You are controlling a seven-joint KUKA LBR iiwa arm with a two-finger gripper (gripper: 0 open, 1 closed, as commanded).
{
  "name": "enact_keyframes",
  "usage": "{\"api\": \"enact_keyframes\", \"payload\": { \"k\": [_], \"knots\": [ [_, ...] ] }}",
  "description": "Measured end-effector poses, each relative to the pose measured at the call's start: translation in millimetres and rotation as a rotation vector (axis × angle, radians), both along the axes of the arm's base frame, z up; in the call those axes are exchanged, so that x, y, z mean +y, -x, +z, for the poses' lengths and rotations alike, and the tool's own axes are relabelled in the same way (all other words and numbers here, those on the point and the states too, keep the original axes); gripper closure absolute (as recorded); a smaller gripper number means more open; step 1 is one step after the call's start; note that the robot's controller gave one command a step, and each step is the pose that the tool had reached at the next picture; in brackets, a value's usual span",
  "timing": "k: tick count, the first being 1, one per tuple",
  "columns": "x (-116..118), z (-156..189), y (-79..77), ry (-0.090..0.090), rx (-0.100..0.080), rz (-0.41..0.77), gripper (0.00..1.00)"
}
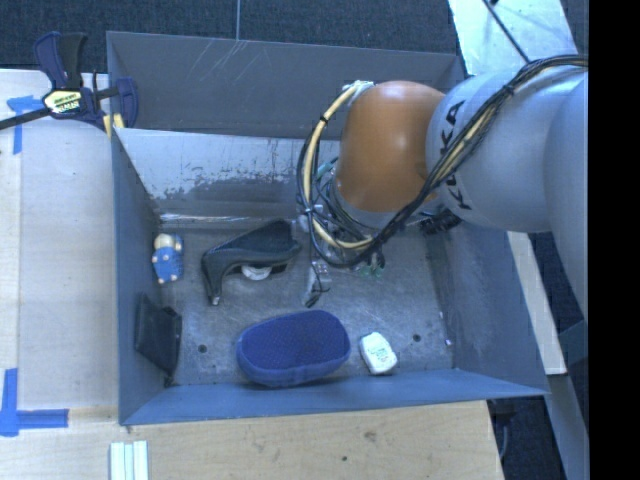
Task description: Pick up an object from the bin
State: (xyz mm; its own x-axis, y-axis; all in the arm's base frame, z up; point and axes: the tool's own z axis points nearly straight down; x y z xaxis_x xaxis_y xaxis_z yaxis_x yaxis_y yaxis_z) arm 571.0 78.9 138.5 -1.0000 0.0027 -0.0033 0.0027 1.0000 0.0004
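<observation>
My gripper (pixel 317 286) pokes out below the orange wrist cover, near the middle of the bin floor. It hangs just above the top edge of a blue oval mesh brush (pixel 293 348) lying at the front. A black curved tool (pixel 250 252) with a white part under it lies just left of the gripper, close to it. A small white oval thing (pixel 378 353) rests to the lower right, beside the blue oval.
A small blue and yellow figure (pixel 167 258) stands by the left wall. A flat black piece (pixel 157 334) leans in the front left corner. The arm and its cables cover the back right of the bin.
</observation>
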Motion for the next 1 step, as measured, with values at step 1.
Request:
{"api": "enact_keyframes", "payload": {
  "k": [1],
  "knots": [
    [54.2, -60.7, -47.0, 0.001, -0.023, 0.131, 0.0]
  ]
}}
